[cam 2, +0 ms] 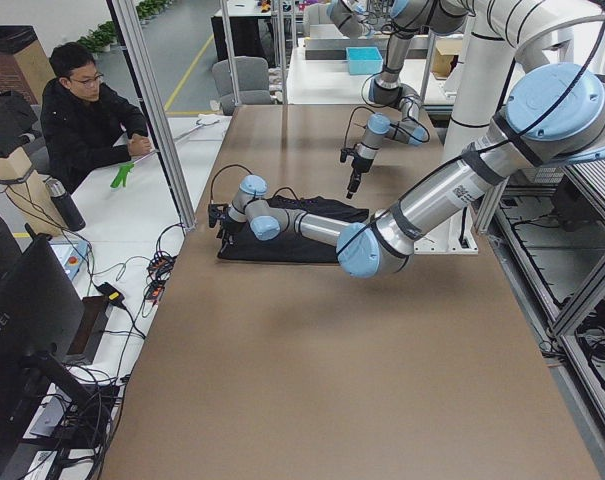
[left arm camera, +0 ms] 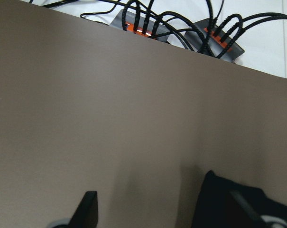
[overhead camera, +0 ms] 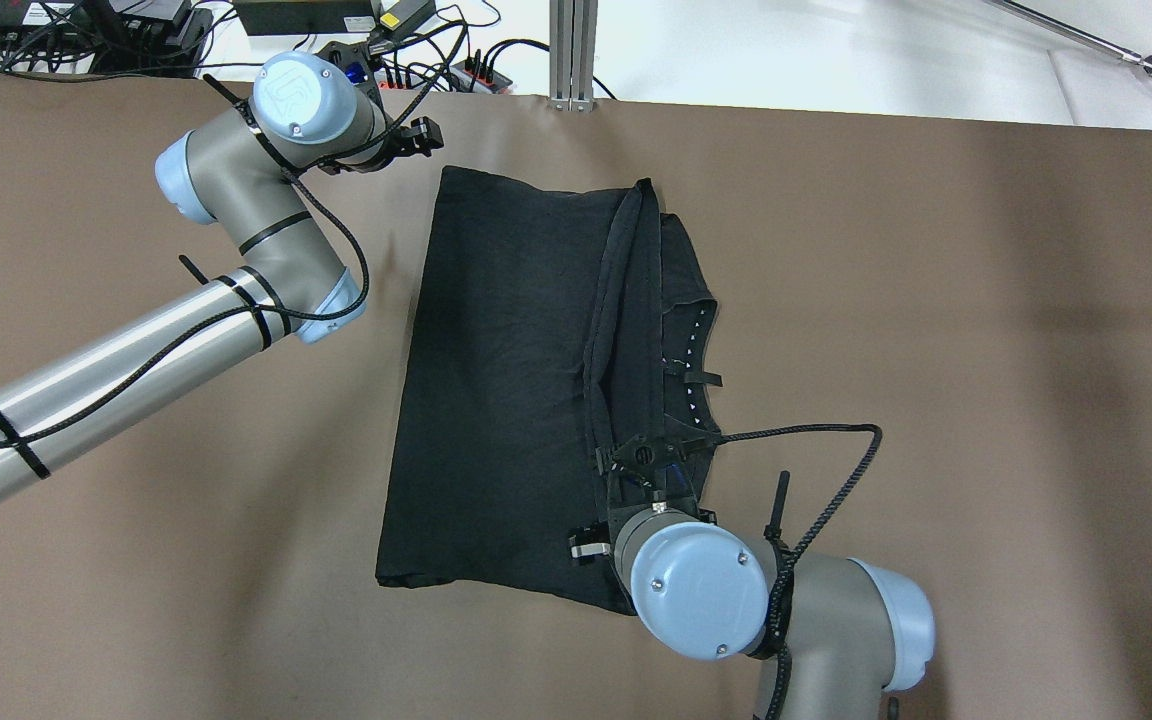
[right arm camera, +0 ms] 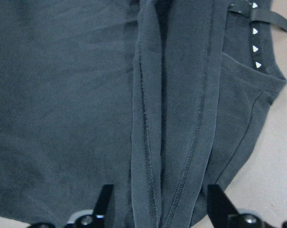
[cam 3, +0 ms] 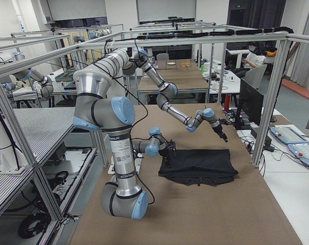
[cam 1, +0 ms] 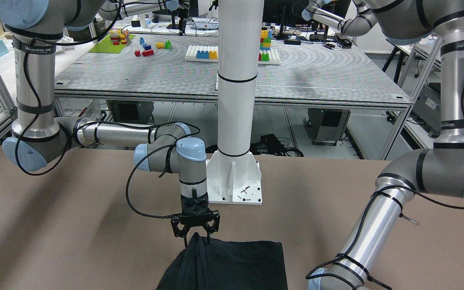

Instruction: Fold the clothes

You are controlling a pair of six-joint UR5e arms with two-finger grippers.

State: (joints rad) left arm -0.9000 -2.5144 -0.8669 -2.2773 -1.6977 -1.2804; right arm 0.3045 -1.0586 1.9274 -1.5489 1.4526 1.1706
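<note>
Overhead exterior view, from the left: the left gripper [overhead camera: 423,133] hovers at the far left corner of the clothes [overhead camera: 506,380], a black garment lying on the brown table [overhead camera: 936,350]. Its wrist camera shows the fingers spread wide, with the corner just beside one of them and nothing held. Further right, a raised ridge [overhead camera: 616,300] of doubled fabric runs the garment's length. The right gripper [overhead camera: 648,452] stands over the ridge's near end, fingers wide apart on either side and not closed on it.

I'd judge the step to be taking hold of that ridge to carry the fold across. To do it well, the right fingers should drop low enough to catch both layers at the seam. The left should take the far end of the same edge, so the fold travels evenly without twisting.

As for containers, one I see is a white tray [cam 1: 191,51] on the bench behind, holding blue and yellow blocks.
</note>
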